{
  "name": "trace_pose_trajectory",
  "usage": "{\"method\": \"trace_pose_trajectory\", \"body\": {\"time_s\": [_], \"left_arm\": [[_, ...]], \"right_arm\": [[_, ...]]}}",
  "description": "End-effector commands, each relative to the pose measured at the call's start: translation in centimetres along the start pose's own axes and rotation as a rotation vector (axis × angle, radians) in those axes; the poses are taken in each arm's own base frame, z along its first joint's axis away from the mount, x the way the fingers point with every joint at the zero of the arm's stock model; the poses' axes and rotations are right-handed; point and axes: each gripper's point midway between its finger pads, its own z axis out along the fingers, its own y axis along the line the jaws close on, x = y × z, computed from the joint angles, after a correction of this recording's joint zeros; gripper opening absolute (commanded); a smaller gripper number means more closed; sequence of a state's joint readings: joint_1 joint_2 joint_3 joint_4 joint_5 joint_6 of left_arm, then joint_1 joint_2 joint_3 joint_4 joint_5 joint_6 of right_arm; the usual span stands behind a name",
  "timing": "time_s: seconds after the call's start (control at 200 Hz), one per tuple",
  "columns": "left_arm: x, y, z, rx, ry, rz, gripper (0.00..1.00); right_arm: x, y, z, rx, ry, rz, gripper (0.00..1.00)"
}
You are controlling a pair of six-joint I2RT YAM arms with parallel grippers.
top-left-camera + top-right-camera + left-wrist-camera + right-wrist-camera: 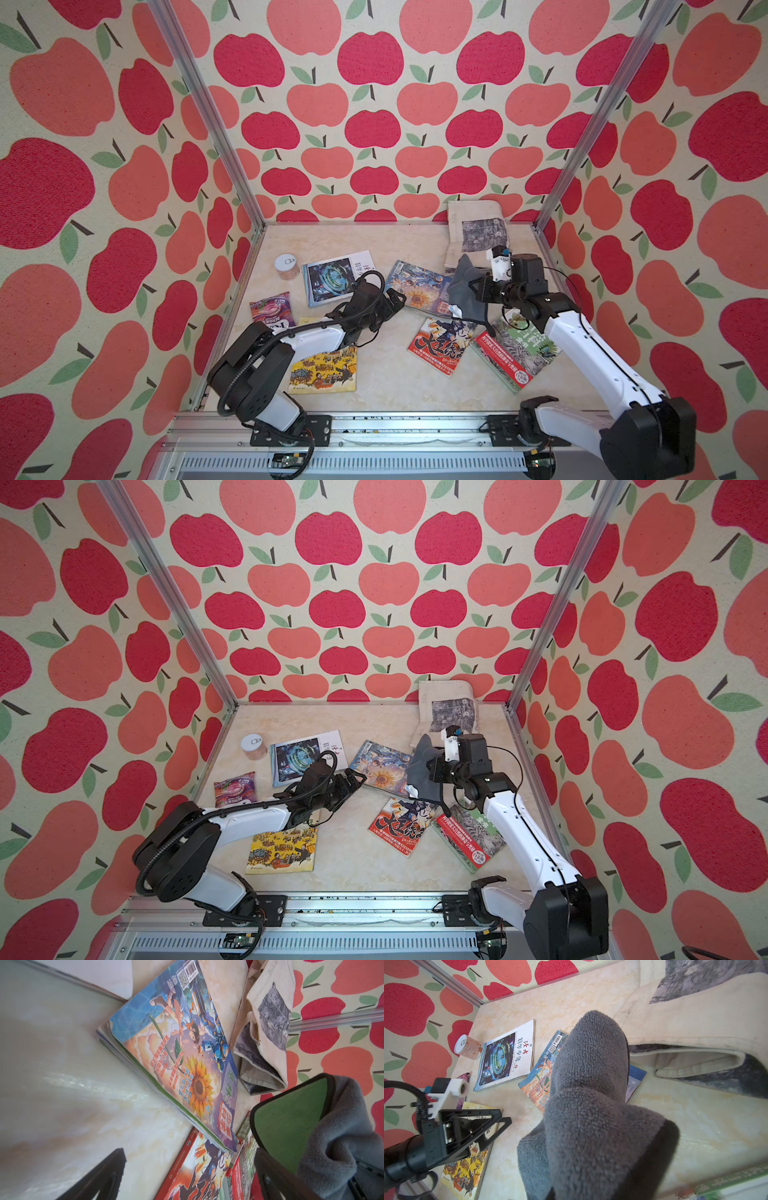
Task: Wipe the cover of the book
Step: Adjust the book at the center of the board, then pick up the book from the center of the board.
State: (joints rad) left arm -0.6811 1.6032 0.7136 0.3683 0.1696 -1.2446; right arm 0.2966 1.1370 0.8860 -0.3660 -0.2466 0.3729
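Grey cloth (pixel 461 286), pinched by right gripper (pixel 476 287), hangs over sunflower magazine's (pixel 415 286) right end; left gripper (pixel 395 301), spread, just left of it.

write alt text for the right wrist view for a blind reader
A grey fleece cloth fills the centre, hiding part of a sunflower-cover magazine on a pale marble-patterned tabletop. Beside it lie a white magazine with a blue swirl picture, a small can and a cream canvas bag; the open left gripper has a yellow illustrated book behind it.
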Motion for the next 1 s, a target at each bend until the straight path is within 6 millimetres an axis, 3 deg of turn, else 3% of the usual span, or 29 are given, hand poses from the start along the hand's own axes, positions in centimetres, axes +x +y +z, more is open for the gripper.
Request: {"method": "trace_pose_trajectory", "body": {"time_s": [0.0, 0.285, 0.665, 0.801, 0.996], "left_arm": [[-0.2, -5.3, 2.2, 0.194, 0.028, -0.18, 0.99], [0.7, -4.0, 7.0, 0.136, -0.011, -0.359, 1.0], [4.1, -0.6, 9.0, 0.017, -0.052, -0.447, 0.91], [2.9, -0.1, 10.4, 0.049, -0.092, -0.398, 0.9], [1.7, 0.5, 11.6, 0.097, -0.087, -0.293, 0.6]], "right_arm": [[0.9, -0.3, -0.4, -0.013, 0.012, 0.041, 0.0], [1.0, -0.5, -1.7, -0.013, -0.012, 0.049, 0.0], [1.5, -0.9, -1.7, -0.02, -0.012, 0.069, 0.0], [1.4, -0.8, -1.5, -0.033, -0.013, 0.079, 0.0], [1.4, -0.5, -1.8, -0.041, -0.014, 0.077, 0.0]]}}
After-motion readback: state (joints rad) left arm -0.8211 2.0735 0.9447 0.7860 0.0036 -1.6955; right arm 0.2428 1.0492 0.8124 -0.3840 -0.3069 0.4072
